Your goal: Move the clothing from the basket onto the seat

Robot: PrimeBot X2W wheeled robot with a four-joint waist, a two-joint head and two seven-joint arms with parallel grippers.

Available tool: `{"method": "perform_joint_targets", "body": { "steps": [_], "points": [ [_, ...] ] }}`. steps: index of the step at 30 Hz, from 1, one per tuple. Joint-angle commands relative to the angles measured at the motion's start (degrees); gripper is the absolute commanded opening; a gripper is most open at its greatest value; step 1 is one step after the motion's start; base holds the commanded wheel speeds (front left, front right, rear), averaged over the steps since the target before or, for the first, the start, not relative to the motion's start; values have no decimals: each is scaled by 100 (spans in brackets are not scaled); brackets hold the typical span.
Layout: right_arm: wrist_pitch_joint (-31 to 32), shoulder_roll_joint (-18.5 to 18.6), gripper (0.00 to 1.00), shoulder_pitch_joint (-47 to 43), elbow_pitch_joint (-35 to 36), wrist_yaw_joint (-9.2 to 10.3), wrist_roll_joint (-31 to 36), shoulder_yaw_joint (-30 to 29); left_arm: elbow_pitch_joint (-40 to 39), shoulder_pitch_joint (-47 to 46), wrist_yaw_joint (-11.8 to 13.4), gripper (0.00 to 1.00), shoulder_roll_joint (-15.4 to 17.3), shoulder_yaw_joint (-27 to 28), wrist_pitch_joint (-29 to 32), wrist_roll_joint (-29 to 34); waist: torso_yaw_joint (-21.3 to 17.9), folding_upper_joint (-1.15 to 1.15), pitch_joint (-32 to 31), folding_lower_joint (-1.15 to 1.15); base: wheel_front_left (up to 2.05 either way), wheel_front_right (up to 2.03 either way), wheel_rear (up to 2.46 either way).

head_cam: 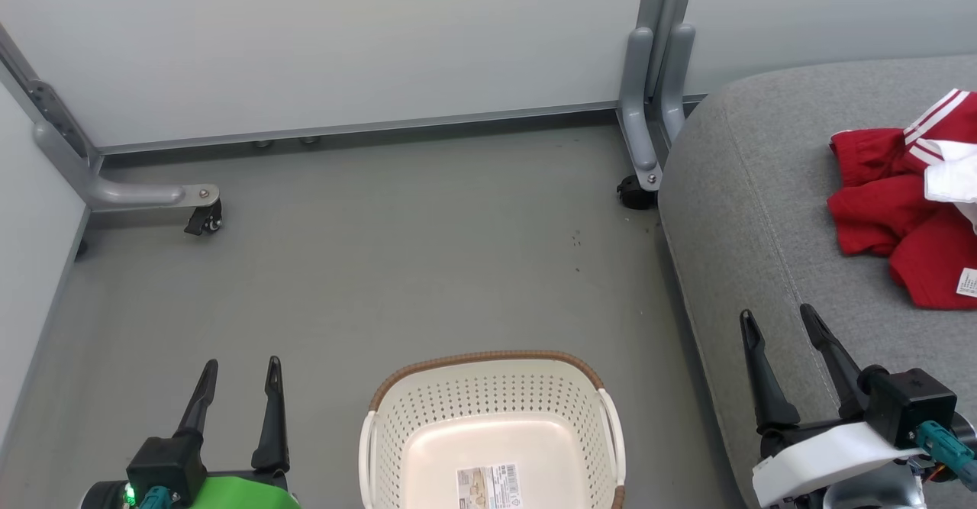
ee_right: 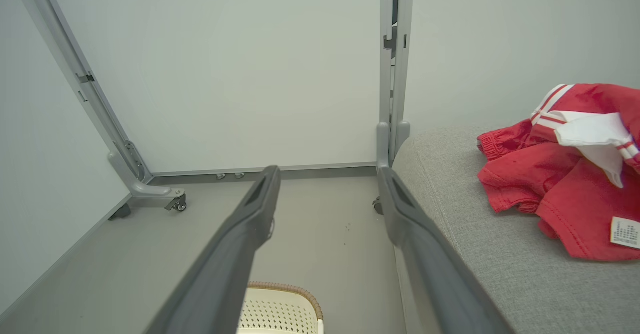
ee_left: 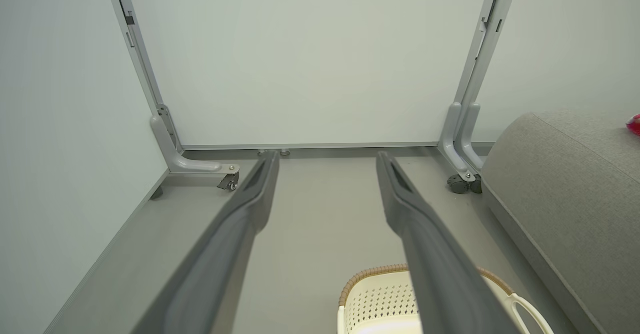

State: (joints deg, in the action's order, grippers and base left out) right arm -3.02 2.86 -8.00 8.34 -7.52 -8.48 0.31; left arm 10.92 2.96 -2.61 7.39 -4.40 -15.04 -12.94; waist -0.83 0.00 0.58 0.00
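The clothing (head_cam: 901, 211) is heaped on the seat (head_cam: 748, 211) at the far right, well apart from the basket (head_cam: 488, 360), which is set on the floor at the near centre. Only a paper label (head_cam: 488, 486) is seen inside it. The left pincer (head_cam: 243, 362) and right pincer (head_cam: 775, 312) are held wide open and empty, and the transfer is not yet done.

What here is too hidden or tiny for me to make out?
Head view: the clothing runs off the right edge; whether one garment or two is unclear.
Head view: the basket is cut off by the bottom edge; its label is too small to read.
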Motion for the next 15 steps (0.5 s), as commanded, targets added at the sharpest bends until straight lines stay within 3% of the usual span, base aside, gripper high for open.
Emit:
{"method": "perform_joint_targets", "body": {
  "steps": [1, 6, 7, 15],
  "points": [
    [21, 9, 100, -74, 43, 6, -25, -12, -9, 69, -38, 100, -26, 23, -17, 77, 5, 0, 4, 0, 0, 0, 0],
    [40, 9, 100, -90, 54, 6, -19, -30, 4, 68, -65, 100, -60, 87, -17, 140, 24, 0, -4, 0, 0, 0, 0],
    [37, 0, 0, -8, 31, 0, -5, -12, 12, -1, -44, 0, -74, 71, 1, 71, 22, 0, -2, 0, 0, 0, 0],
    [52, 35, 0, 69, -180, -1, -805, 13, 152, -119, -84, 0, -127, 187, 236, -631, 27, 0, -5, 0, 0, 0, 0]
  ]
}}
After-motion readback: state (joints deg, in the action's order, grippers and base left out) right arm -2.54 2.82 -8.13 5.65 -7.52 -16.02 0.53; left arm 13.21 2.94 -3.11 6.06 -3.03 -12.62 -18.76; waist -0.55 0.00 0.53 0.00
